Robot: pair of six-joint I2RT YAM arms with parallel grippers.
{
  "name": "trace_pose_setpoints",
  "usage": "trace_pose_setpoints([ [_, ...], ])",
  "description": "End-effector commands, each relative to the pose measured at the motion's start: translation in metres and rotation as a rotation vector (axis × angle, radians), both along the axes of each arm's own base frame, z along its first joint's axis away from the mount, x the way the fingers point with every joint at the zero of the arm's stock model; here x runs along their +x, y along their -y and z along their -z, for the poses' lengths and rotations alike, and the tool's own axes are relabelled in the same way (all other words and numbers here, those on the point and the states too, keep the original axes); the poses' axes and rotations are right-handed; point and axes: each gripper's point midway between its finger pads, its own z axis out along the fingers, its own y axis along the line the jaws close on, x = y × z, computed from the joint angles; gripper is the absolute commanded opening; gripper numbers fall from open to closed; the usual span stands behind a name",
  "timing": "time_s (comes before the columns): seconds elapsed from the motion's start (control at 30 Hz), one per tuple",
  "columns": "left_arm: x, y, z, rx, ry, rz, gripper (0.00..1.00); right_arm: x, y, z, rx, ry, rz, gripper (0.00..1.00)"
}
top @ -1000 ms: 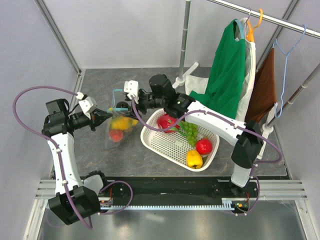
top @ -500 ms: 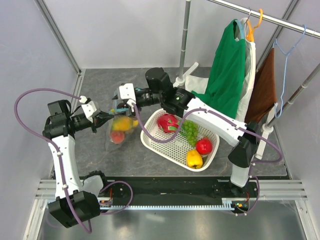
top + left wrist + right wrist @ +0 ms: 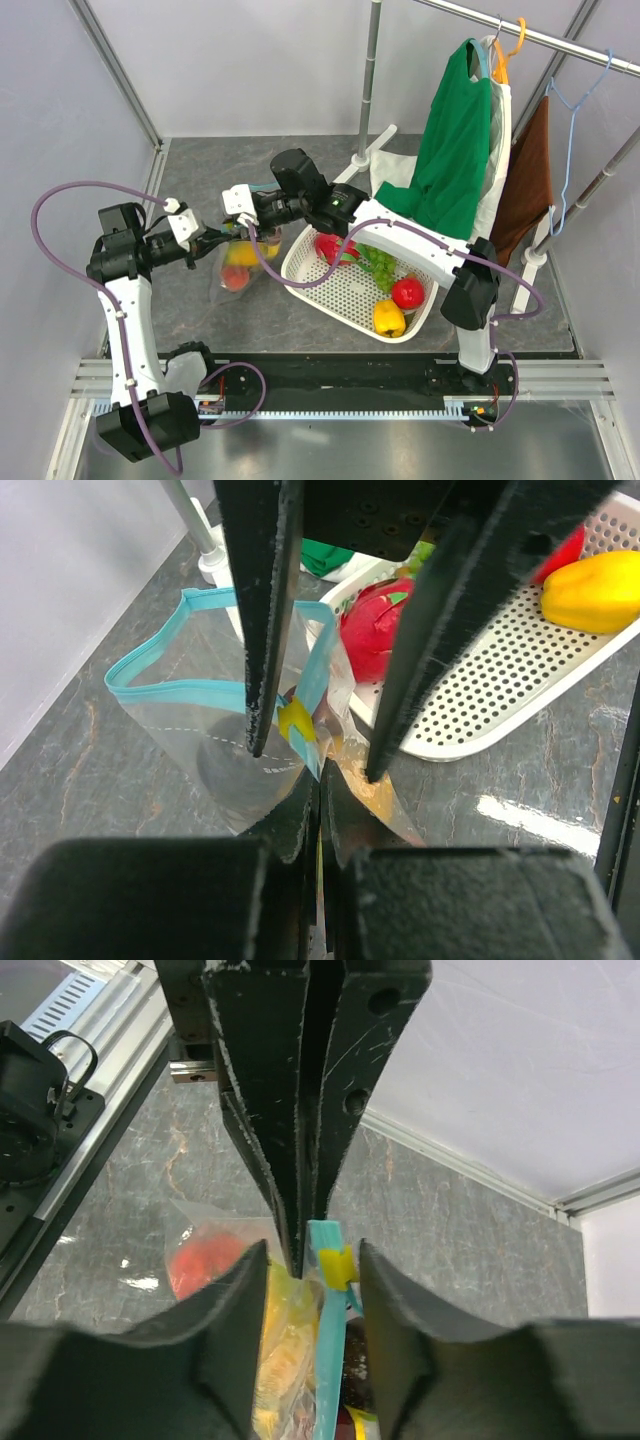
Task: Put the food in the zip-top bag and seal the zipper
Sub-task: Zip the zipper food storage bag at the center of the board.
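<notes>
Left gripper (image 3: 213,238) has its jaws clamped tight on one end of the bag (image 3: 236,272), pinching the plastic right by the zipper (image 3: 170,685). Right gripper (image 3: 246,222) comes in from the opposite side, jaws a narrow gap apart, straddling the zipper and its little yellow slider (image 3: 296,721); can't see them actually squeezing it. Past the slider the teal strip loops open, so that part of the mouth isn't sealed. The bag is over the counter (image 3: 200,175), just left of the basket (image 3: 345,295), with a red fruit (image 3: 233,279) and yellow pieces (image 3: 241,254) inside. In the basket: dragon fruit (image 3: 333,247), grapes (image 3: 378,262), apple (image 3: 407,292), pepper (image 3: 389,319).
</notes>
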Motion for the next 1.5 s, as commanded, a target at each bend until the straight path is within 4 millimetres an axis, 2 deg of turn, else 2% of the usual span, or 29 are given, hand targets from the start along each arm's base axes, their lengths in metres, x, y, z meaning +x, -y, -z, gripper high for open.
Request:
trace_pose_setpoints([
  [0.0, -0.002, 0.004, -0.014, 0.021, 0.098, 0.036, 0.02, 0.001, -0.004, -0.023, 0.048, 0.046, -0.007, 0.43],
  [0.2, 0.000, 0.003, -0.012, 0.019, 0.083, 0.031, 0.02, 0.001, -0.002, -0.023, 0.046, 0.050, 0.000, 0.27],
  [0.33, 0.002, 0.002, -0.017, 0.008, 0.078, 0.026, 0.02, 0.006, 0.000, -0.016, 0.027, 0.061, 0.027, 0.06],
  [0.4, 0.004, 0.002, -0.020, 0.005, 0.089, 0.021, 0.02, 0.010, 0.003, -0.012, 0.013, 0.071, 0.050, 0.00],
  [0.53, 0.006, 0.001, -0.024, 0.001, 0.108, 0.001, 0.02, 0.019, 0.009, 0.000, -0.019, 0.087, 0.090, 0.00],
  [0.77, 0.008, -0.003, -0.026, 0.002, 0.121, -0.021, 0.02, 0.040, 0.027, 0.002, -0.050, 0.071, 0.164, 0.00],
  [0.9, 0.006, -0.002, -0.029, -0.003, 0.129, -0.015, 0.02, 0.045, 0.036, 0.008, -0.074, 0.068, 0.184, 0.00],
  [1.03, 0.004, -0.001, -0.032, -0.004, 0.139, -0.009, 0.02, 0.053, 0.038, 0.012, -0.084, 0.070, 0.210, 0.00],
  [1.3, 0.002, 0.001, -0.034, -0.005, 0.146, -0.006, 0.02, 0.057, 0.036, 0.005, -0.069, 0.053, 0.224, 0.00],
  [1.47, 0.008, -0.006, -0.043, -0.032, 0.130, -0.040, 0.02, 0.066, 0.045, 0.011, -0.093, 0.068, 0.252, 0.00],
])
